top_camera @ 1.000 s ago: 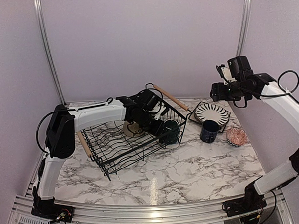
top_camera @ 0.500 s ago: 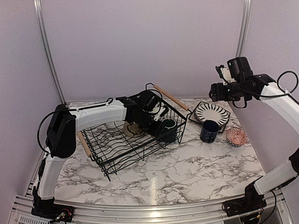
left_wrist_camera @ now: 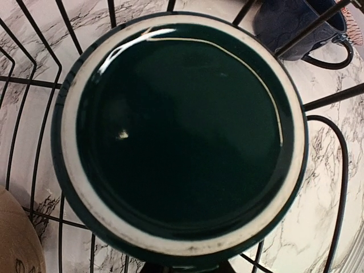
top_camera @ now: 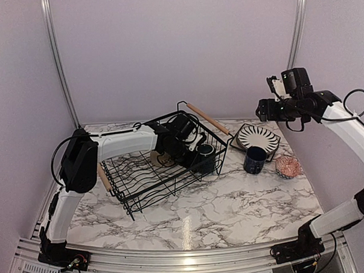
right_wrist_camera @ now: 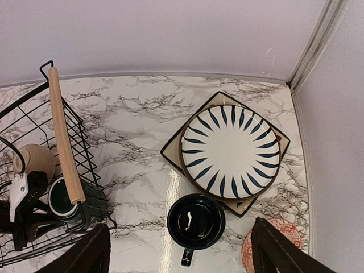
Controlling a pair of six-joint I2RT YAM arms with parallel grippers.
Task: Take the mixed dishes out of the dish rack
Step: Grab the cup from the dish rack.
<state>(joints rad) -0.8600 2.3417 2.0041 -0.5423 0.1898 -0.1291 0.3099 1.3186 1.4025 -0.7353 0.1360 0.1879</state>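
Observation:
The dish rack (top_camera: 141,180) stands tilted at centre left, its wires (left_wrist_camera: 333,95) showing around a dark mug (left_wrist_camera: 182,131) with a cream rim that fills the left wrist view. My left gripper (top_camera: 195,153) reaches into the rack. Its jaws (left_wrist_camera: 185,266) are drawn together at the mug's (top_camera: 205,155) near side. A cream bowl (top_camera: 162,157) also sits in the rack. My right gripper (top_camera: 262,112) hangs open high over the table, its fingers (right_wrist_camera: 94,247) empty.
On the marble to the right of the rack lie a striped round plate (right_wrist_camera: 230,151) on a square plate (right_wrist_camera: 169,151), a navy mug (right_wrist_camera: 196,222) and a pink bowl (right_wrist_camera: 293,233). The rack's wooden handle (right_wrist_camera: 62,136) juts toward them. Walls close in behind and right.
The left gripper's jaws have closed in on the mug inside the rack. The right arm has drifted slightly to the right, still open.

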